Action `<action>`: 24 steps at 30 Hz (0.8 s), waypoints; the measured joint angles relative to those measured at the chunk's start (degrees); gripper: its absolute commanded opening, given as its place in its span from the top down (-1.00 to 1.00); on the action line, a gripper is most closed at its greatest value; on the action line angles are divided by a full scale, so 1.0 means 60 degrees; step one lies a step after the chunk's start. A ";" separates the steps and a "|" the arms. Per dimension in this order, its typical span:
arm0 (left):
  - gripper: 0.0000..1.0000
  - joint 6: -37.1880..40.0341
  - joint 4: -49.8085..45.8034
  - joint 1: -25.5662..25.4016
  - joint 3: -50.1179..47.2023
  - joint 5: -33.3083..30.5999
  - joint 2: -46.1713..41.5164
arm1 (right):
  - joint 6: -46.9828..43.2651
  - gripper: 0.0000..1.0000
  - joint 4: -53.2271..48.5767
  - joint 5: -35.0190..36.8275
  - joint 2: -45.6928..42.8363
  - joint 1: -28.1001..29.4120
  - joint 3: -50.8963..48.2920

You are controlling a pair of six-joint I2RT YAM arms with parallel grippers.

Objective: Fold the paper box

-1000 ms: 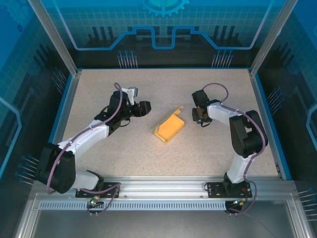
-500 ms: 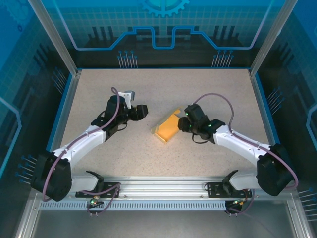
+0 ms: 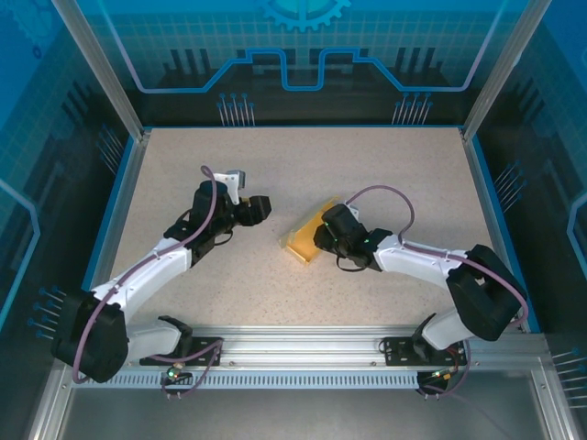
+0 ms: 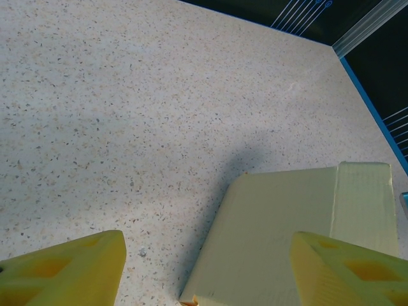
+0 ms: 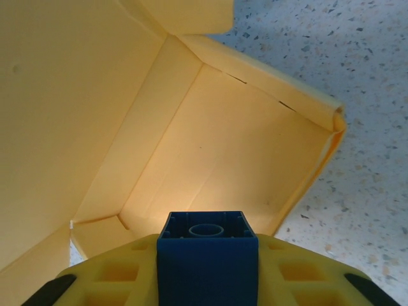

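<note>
Pale yellow, your paper box [image 3: 304, 242] lies long axis near-left to far-right, mouth seemingly toward your right gripper [image 3: 323, 235], pinching a blue brick [image 5: 207, 255]; left gripper [image 3: 264, 203] spread wide.

The table [image 3: 275, 165] has a pale speckled top, with a thin blue edge [image 3: 117, 206] around it. A metal rail [image 3: 303, 341] runs along its near side. Behind it stands a blue wall [image 3: 303, 46] with line patterns. A small blue block [image 5: 208, 255] has a round hollow on top.
</note>
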 measured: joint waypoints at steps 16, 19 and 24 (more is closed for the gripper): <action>-0.41 0.0000 0.0007 0.0000 -0.0025 0.0000 0.0000 | 0.0514 0.24 0.0860 -0.0058 0.0914 0.0000 0.0222; -0.41 0.0004 0.0007 0.0000 -0.0025 0.0000 0.0000 | 0.0543 0.15 0.1009 -0.0102 0.1075 0.0000 0.0324; -0.41 0.0004 0.0007 0.0000 -0.0025 0.0000 0.0000 | 0.0521 0.08 0.1035 -0.0157 0.1096 0.0000 0.0339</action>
